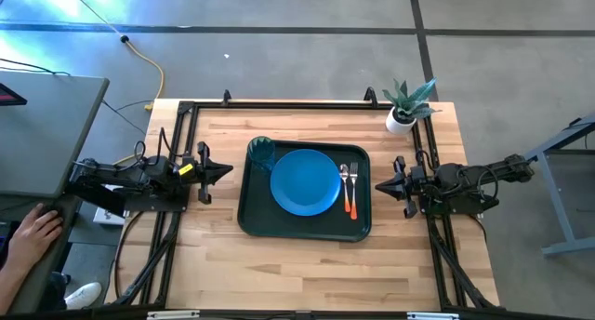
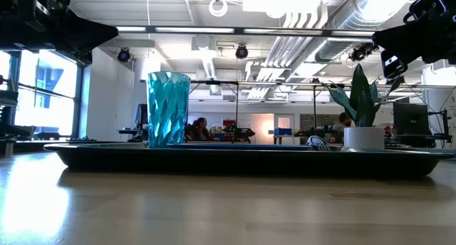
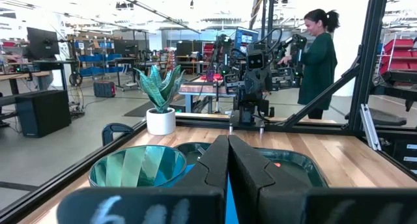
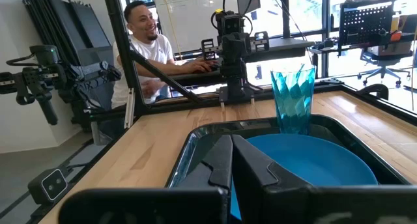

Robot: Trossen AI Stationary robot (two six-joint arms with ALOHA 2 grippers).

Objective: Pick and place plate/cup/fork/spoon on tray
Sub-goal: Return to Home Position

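Just ahead of the right tool (image 1: 378,185), whose two fingers are pressed together on nothing, lies the dark green tray (image 1: 251,222) with everything already aboard. Nearest that tool, along the tray's closest edge, the spoon (image 1: 345,189) and the fork (image 1: 352,191) lie side by side, silver heads one way and orange handles the other, so close that I cannot tell whether they touch. Next beyond them the bright blue plate (image 1: 305,181) sits flat in the tray's middle, just beside the utensils. Farther still, at the tray's far corner, the teal tumbler cup (image 1: 261,153) stands upright, touching or overlapping the plate's rim. Across the tray, the left tool (image 1: 229,170) hangs facing the right one, its fingers likewise closed and empty, with the cup the nearest thing to it. Off the tray, on the worktop (image 1: 307,264) near the right arm's corner, stands a white pot with a spiky green plant (image 1: 405,104).

By the look of it, all four items are placed and little remains. The risks are of disturbance: a left arm swinging low could tip the tall, light cup, which is closest to its path; a right arm sweeping across the tray's rim could nudge the slim utensils out of line or jolt the tray.
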